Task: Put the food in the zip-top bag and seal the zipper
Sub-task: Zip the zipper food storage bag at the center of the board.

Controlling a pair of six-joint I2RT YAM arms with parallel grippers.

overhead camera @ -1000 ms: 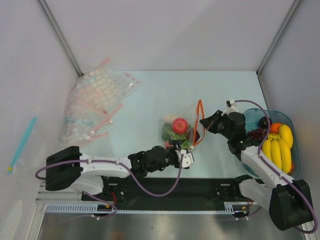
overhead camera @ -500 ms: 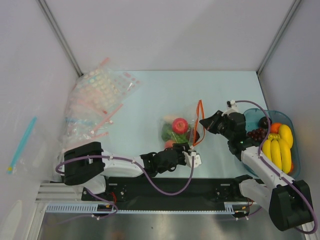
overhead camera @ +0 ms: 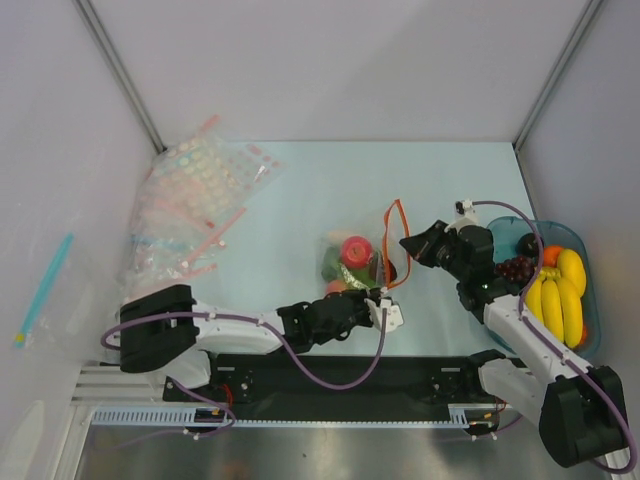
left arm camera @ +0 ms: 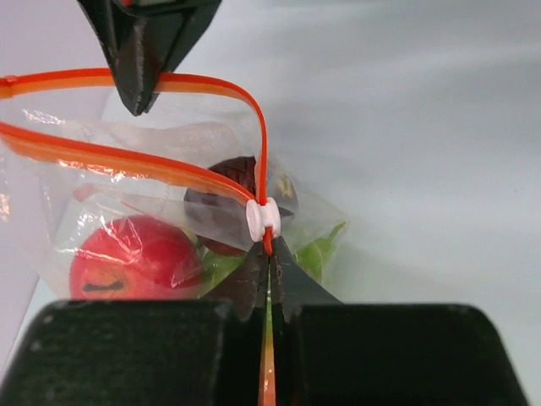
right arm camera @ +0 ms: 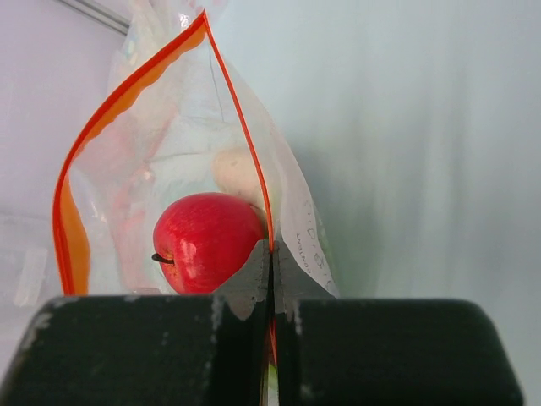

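The clear zip-top bag [overhead camera: 362,265] lies mid-table with its mouth gaping. Its orange zipper [overhead camera: 399,238] forms an open loop. Inside is the food: a red apple [overhead camera: 356,250], green pieces [overhead camera: 334,266] and a dark red piece [left arm camera: 221,203]. My left gripper [overhead camera: 380,303] is shut on the zipper's near end [left arm camera: 268,247], just behind the white slider [left arm camera: 263,218]. My right gripper [overhead camera: 405,243] is shut on the middle of the zipper's right side, with the apple [right arm camera: 207,241] just beyond its fingertips. A pale piece [right arm camera: 236,173] shows behind the apple.
A heap of dotted clear bags [overhead camera: 190,205] lies at the back left. A blue bin [overhead camera: 590,262] at the right holds bananas [overhead camera: 558,295], grapes [overhead camera: 514,268] and an orange [overhead camera: 550,255]. A teal stick [overhead camera: 45,285] leans on the left wall.
My left gripper has closed on the zipper strip at the bag's near end. The right arm has stayed put, still gripping the middle of the zipper's right side.
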